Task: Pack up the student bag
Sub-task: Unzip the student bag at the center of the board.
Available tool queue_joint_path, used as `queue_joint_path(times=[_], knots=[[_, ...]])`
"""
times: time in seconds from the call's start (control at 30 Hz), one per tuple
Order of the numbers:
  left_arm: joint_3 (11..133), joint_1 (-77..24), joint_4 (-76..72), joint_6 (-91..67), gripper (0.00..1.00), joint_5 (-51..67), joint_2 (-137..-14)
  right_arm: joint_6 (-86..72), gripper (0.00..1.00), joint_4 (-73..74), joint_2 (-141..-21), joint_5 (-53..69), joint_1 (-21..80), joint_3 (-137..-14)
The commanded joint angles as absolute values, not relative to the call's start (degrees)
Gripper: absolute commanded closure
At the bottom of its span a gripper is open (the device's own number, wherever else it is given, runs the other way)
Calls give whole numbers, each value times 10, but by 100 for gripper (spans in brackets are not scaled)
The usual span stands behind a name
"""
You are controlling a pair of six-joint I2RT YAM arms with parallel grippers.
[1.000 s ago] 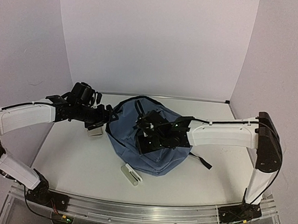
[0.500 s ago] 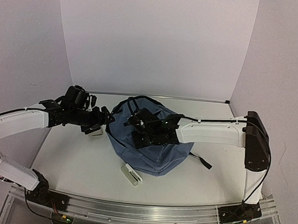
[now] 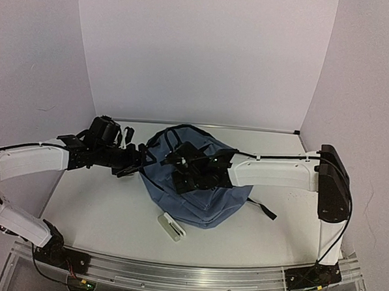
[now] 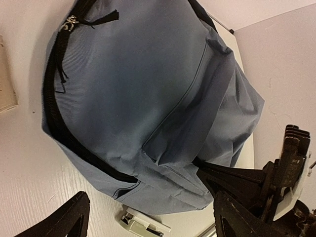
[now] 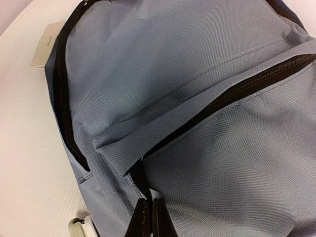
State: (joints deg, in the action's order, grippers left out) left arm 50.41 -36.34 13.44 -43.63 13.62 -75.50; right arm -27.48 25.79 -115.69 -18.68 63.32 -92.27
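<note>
- Shut within the last second, right tool pinches together at the student bag by its front zipper, seemingly to open it;
- left tool, jaws apart, hovers alongside, ready to steady the fabric.

A white table with a faintly grained top filled the middle of the scene, and a thin metal strip trimmed its far edge. Three plain panels enclosed it: a back wall, a left wall and a right wall, all pale with a lilac cast (the corners looked slightly darker). An aluminium rail ran along the near edge. The light was soft and even, throwing only faint shadows.
</note>
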Motion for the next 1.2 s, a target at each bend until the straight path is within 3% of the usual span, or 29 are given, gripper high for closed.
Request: queue_joint_path(times=[0.0,0.57,0.8,1.17], knots=[[519,-386,54,-399,14,158,-791,-275,100,252,-1102,-165,605,-933],[616,-431,27,-315,18,158,-937,-296,100,175,-1086,-45,541,-884],[645,-447,60,-292,43,144,-967,-308,100,171,-1077,-58,524,-880],[617,-457,62,-303,60,133,-977,-306,100,171,-1064,-134,479,-892]])
